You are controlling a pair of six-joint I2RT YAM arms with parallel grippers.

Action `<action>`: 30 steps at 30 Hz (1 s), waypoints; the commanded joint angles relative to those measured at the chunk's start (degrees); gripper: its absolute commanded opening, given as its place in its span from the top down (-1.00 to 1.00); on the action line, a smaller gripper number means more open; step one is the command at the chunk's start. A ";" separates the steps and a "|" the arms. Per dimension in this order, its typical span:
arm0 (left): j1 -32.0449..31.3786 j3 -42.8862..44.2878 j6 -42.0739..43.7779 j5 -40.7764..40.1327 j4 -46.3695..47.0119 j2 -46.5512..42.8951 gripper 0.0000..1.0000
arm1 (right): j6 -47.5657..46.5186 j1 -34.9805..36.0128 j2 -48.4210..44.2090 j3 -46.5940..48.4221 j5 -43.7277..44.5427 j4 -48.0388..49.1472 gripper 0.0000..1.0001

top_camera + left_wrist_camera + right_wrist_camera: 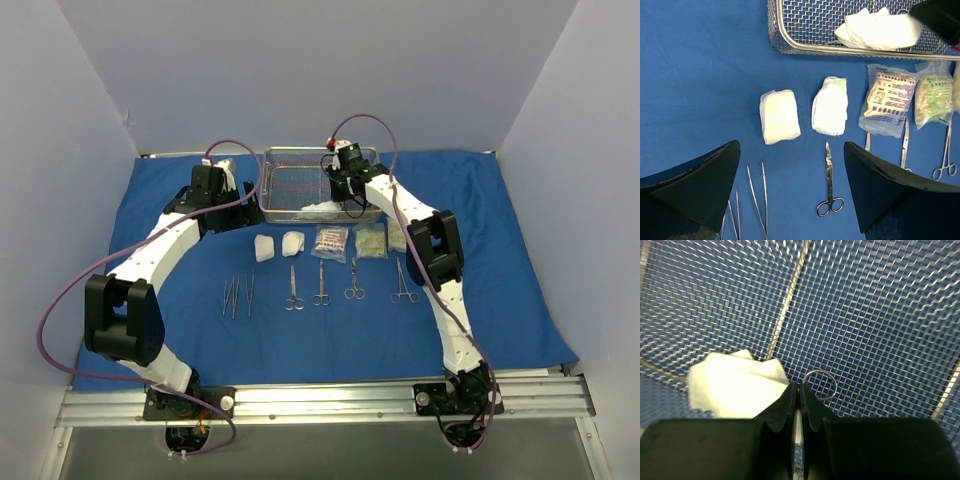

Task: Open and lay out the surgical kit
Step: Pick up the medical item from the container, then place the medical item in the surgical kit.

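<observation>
The steel wire-mesh tray (268,190) stands at the back of the blue cloth (150,200). My right gripper (345,195) is down inside it. In the right wrist view the gripper (800,386) is shut at a white gauze pad. A thin steel ring shows just past the tips, beside the gauze pad (735,382). My left gripper (228,195) hangs left of the tray. It is open and empty (791,145) above the cloth, near two gauze pads (780,116) (830,106), scissors (829,180) and tweezers (760,195).
A row lies on the cloth in front of the tray: two gauze pads (264,247), clear packets (330,241) (370,241), tweezers (232,296), scissors (293,288) (321,284) (354,280) and forceps (403,282). Grey walls enclose three sides. A metal rail (320,400) runs along the near edge.
</observation>
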 commanded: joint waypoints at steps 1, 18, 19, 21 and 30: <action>0.01 1.45 -0.24 1.78 1.83 -2.32 -0.87 | -2.31 0.47 -9.52 -2.23 0.45 5.53 1.00; 0.01 3.21 -0.68 22.07 11.31 -0.38 -0.87 | -7.50 2.05 -22.18 -11.02 -5.43 9.84 1.00; 0.01 2.94 -0.77 24.53 13.67 -0.38 -0.87 | -7.59 2.40 -22.98 -12.86 -7.79 10.02 1.00; -0.08 2.68 -0.86 32.23 15.88 -0.12 -0.87 | -9.96 2.93 -25.69 -14.62 -10.87 10.02 1.00; -2.89 2.42 4.68 36.85 16.07 0.58 -0.87 | -15.41 6.88 -35.28 -23.85 -24.76 9.23 1.00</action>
